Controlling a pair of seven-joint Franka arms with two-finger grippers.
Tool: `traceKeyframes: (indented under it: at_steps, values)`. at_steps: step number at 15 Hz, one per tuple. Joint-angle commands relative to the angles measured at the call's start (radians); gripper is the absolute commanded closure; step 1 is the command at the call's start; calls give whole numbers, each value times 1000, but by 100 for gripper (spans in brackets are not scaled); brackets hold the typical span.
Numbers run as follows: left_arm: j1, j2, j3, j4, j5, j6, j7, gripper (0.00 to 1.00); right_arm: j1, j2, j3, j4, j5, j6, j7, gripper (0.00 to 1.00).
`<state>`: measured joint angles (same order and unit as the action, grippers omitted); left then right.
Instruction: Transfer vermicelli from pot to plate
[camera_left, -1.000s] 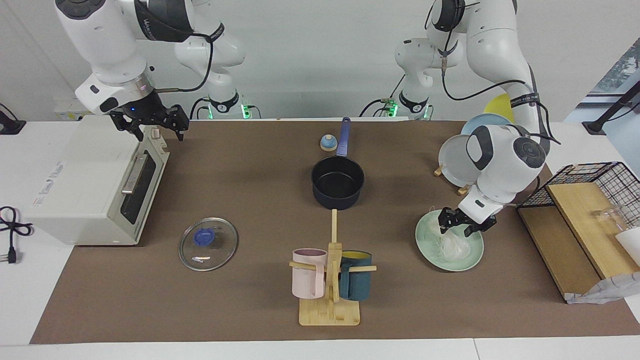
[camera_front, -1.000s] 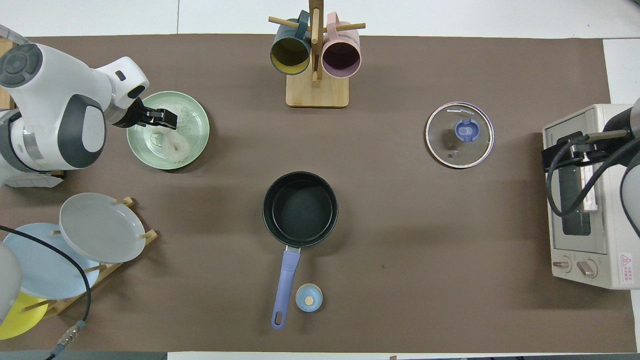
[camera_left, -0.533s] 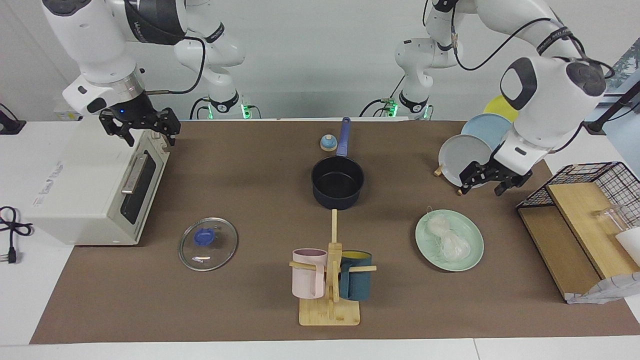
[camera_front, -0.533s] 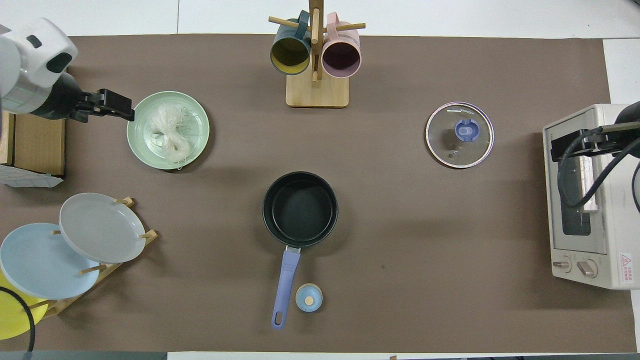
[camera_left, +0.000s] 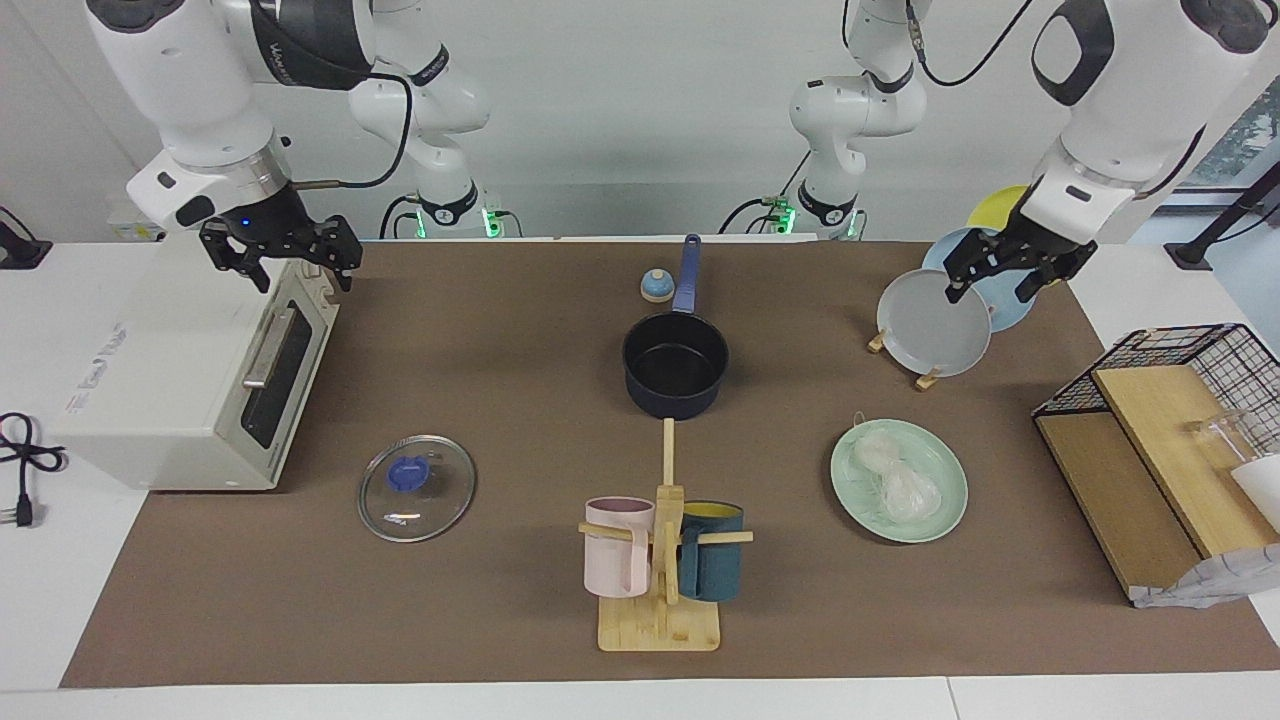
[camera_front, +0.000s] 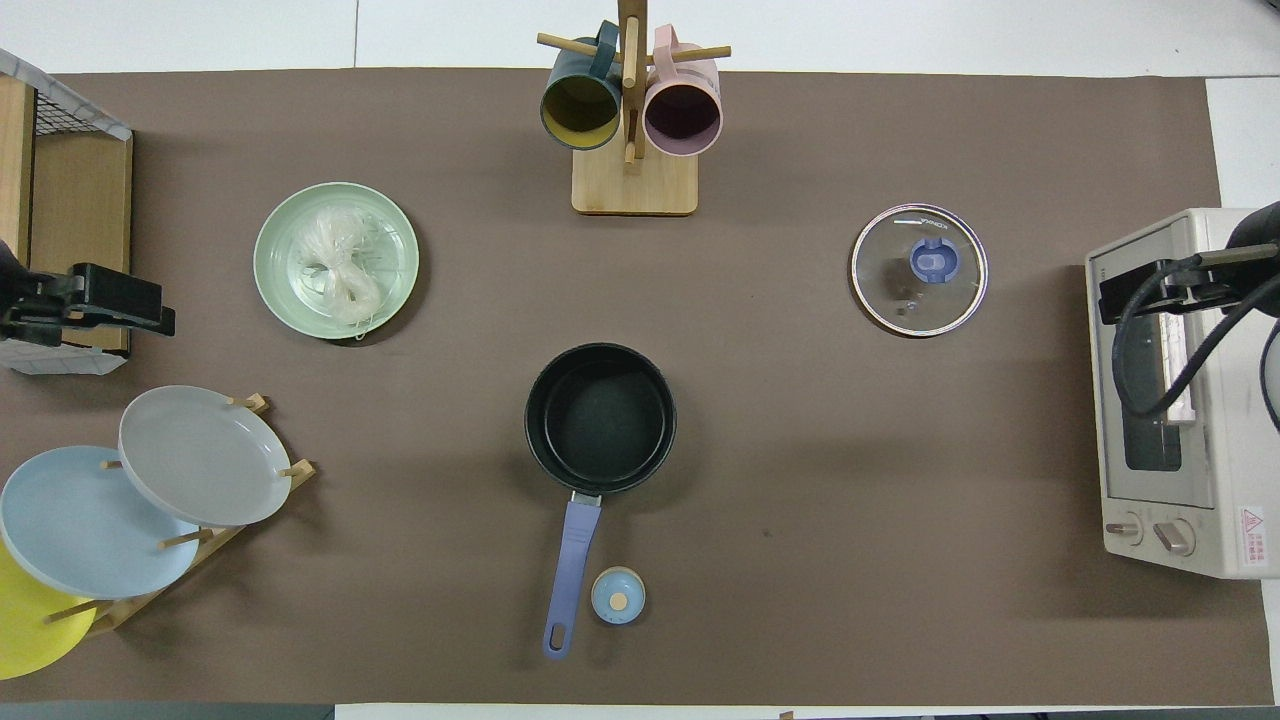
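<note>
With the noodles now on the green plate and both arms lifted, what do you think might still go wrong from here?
1. The left gripper, open, hangs near the rack of plates; dropping lower, it might knock the grey one off its pegs.
2. Thin strands of the vermicelli lie near the rim of the plate and could trail onto the table if it is nudged.
3. The right gripper, open, waits just above the toaster oven; a careless descent could strike it.

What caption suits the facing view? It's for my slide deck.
Vermicelli rests on the mint plate, pot empty; both grippers raised and open.
</note>
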<state>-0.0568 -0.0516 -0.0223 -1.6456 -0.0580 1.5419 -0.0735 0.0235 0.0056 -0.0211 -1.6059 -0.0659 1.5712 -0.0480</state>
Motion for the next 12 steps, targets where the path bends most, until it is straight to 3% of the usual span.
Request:
traceKeyframes:
  at_steps: [1,5,12]
  values:
    - [-11,-42,1,-97,17,61,-19,0,3,2,-5,6,21,-11,-19,0]
    - [-47,22,39,52,20,-43,-20,0,3,2,-5,6,21,-10,-18,0]
    - [6,22,-11,44,42,-48,-29,0,3,2,-5,6,21,-10,-19,0]
